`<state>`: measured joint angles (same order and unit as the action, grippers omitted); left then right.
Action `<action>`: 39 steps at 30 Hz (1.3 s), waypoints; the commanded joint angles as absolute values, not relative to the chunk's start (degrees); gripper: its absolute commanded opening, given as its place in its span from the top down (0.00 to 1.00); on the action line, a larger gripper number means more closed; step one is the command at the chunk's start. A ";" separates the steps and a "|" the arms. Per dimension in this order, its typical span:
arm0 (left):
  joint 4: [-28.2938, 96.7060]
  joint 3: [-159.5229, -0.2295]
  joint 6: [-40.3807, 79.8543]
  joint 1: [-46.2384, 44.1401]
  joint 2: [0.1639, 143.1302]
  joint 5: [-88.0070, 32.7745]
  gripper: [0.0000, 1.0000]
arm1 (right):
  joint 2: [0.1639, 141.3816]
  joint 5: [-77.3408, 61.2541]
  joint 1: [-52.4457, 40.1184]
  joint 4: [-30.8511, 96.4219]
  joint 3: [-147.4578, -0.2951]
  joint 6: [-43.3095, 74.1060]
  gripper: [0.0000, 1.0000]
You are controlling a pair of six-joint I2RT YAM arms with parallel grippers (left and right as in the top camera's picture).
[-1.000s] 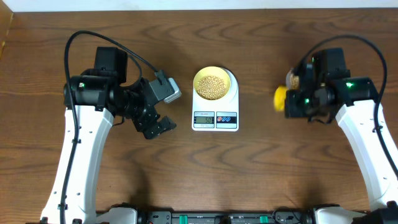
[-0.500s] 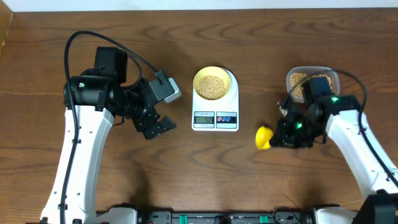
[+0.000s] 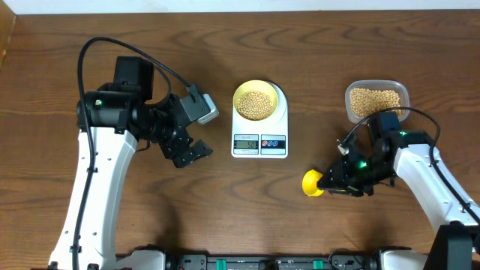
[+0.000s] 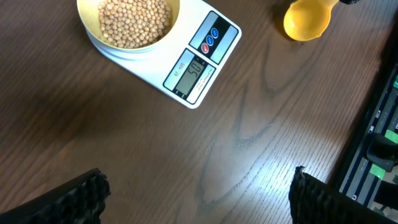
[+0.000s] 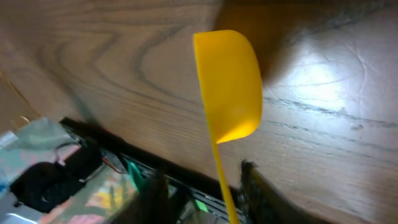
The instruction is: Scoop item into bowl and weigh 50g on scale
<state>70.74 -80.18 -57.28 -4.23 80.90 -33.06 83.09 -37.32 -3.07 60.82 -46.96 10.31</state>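
Observation:
The pale-yellow bowl (image 3: 238, 91) sits on the white scale (image 3: 259, 142), filled with tan beans (image 3: 255, 103). In the left wrist view the bowl (image 4: 176, 17), its beans (image 4: 134, 18) and the scale (image 4: 214, 34) show, and the display reads about 50. My right gripper (image 3: 337, 180) is opening around the handle of the yellow scoop (image 3: 311, 182), low over the table, front right of the scale. The scoop (image 5: 230, 81) looks empty. My left gripper (image 3: 191, 152) is open and empty, left of the scale. Its fingers (image 4: 196, 199) frame bare wood.
A clear plastic tub (image 3: 349, 105) holding more beans (image 3: 375, 97) stands at the back right, behind my right arm. The scoop also shows in the left wrist view (image 4: 306, 22). Black equipment runs along the table's front edge (image 3: 247, 262).
My right gripper has carried the scoop from beside the tub toward the front and left, lowering it near the table. The tub is now uncovered. The left arm has not moved.

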 commanded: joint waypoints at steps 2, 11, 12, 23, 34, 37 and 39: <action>71.11 -80.68 -58.26 -4.32 81.23 -33.80 0.05 | 82.39 -30.87 -2.66 60.82 -46.65 11.77 0.29; 71.11 -80.68 -58.26 -4.32 81.23 -33.80 0.05 | 82.39 -10.44 -2.66 55.86 -46.70 24.73 0.01; 71.11 -80.68 -58.26 -4.32 81.23 -33.80 0.05 | 82.39 -9.28 -2.66 55.27 -46.74 25.74 0.01; 71.11 -80.68 -58.26 -4.32 81.23 -33.80 0.05 | 81.25 14.76 -2.66 64.42 -50.28 47.83 0.01; 71.11 -80.68 -58.26 -4.32 81.23 -33.80 0.05 | 72.12 8.82 -7.60 58.41 -63.44 39.92 0.01; 71.11 -80.68 -58.28 -4.32 81.23 -33.80 0.05 | 67.42 5.65 -9.37 51.64 -66.59 39.11 0.01; 71.11 -80.68 -58.28 -4.32 81.23 -33.80 0.05 | 64.58 2.66 -9.80 48.58 -66.96 39.13 0.01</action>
<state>70.74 -80.18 -57.28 -4.23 80.90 -33.06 68.71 6.87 -8.82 50.65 -65.30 40.84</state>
